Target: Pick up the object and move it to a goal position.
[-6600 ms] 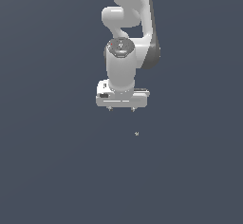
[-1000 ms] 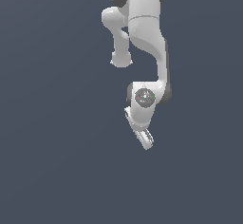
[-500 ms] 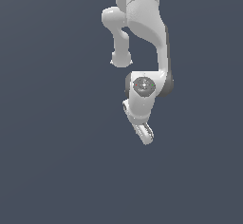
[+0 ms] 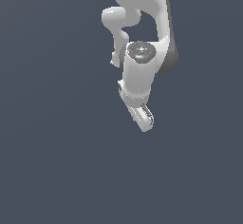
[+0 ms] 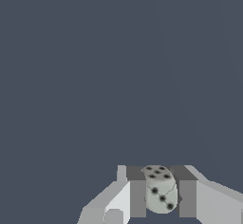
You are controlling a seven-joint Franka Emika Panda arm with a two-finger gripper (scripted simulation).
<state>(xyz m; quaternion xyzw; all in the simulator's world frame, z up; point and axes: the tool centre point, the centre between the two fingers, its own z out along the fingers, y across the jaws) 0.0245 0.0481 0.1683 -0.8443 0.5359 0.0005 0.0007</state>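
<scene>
A small pale grey die with black pips (image 5: pixel 160 190) is pinched between the fingers of the white robot gripper (image 5: pixel 162 197) against a plain slate backdrop

I see flat, even, dimmish light on both feeds; the arm (image 4: pixel 142 71) shades softly darker on one flank, no glare, edges coarse and pixelated.

die (image 5: pixel 160 189) hidden in exterior view, tool (image 5: pixel 161 197) cut off at wrist view's edge

Arm (image 4: pixel 142 9) folded, wrist pointing down; claw (image 5: pixel 161 192) fingers (image 5: pixel 137 197) closed on small die.
</scene>
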